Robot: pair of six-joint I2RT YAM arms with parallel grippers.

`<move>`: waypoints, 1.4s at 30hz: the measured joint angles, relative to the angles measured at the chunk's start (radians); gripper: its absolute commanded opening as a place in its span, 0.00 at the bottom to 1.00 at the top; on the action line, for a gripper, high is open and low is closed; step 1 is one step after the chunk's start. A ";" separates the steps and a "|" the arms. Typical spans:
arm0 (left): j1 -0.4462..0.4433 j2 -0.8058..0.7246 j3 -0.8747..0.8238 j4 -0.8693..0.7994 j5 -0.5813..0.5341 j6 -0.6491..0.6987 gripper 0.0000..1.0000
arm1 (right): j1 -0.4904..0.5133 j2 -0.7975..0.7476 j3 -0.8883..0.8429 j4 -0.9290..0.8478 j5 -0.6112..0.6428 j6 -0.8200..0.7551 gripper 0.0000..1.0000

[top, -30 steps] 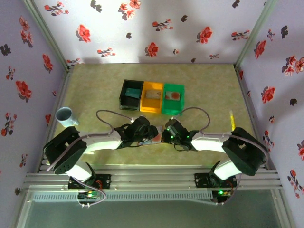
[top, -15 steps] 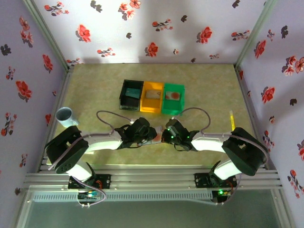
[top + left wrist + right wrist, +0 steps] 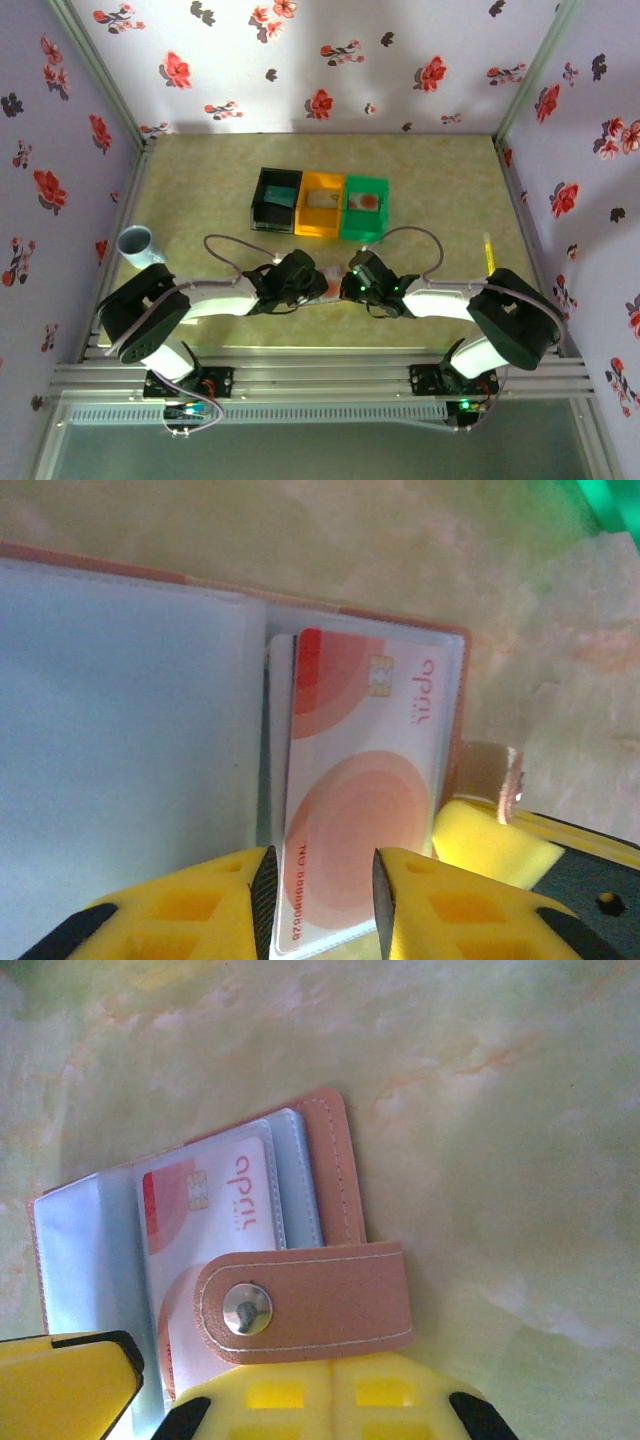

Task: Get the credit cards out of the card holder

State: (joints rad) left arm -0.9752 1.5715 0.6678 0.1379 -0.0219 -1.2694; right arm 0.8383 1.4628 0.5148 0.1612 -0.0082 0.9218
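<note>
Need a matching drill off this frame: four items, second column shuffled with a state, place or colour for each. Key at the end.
Column 1
1. left gripper
2. right gripper
3. pale card
4. cup

Column 2
A. pale blue
B. fingers closed, right beside the clasp tab
C. tucked in the open card holder
D. fingers apart over one end of the card

Pairs: 1-D, 2-B, 3-C, 4-A

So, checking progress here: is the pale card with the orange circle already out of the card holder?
No: the pale card lies inside the open card holder, with the left gripper poised over its near edge.
</note>
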 measured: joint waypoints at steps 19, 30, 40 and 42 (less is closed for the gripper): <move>0.001 0.014 -0.011 0.008 -0.004 0.000 0.30 | -0.001 0.006 0.000 0.008 -0.004 0.006 0.00; 0.001 0.020 -0.024 0.035 -0.004 0.000 0.29 | -0.001 0.019 0.000 0.029 -0.013 0.008 0.00; 0.001 0.020 -0.035 0.058 -0.006 0.000 0.27 | -0.003 0.031 0.000 0.052 -0.017 0.026 0.00; 0.001 0.020 -0.041 0.069 -0.007 0.000 0.27 | -0.004 0.034 0.000 0.058 -0.019 0.026 0.00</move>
State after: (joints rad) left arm -0.9741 1.5913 0.6270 0.2066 -0.0292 -1.2697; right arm 0.8345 1.4971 0.5148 0.2192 -0.0269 0.9478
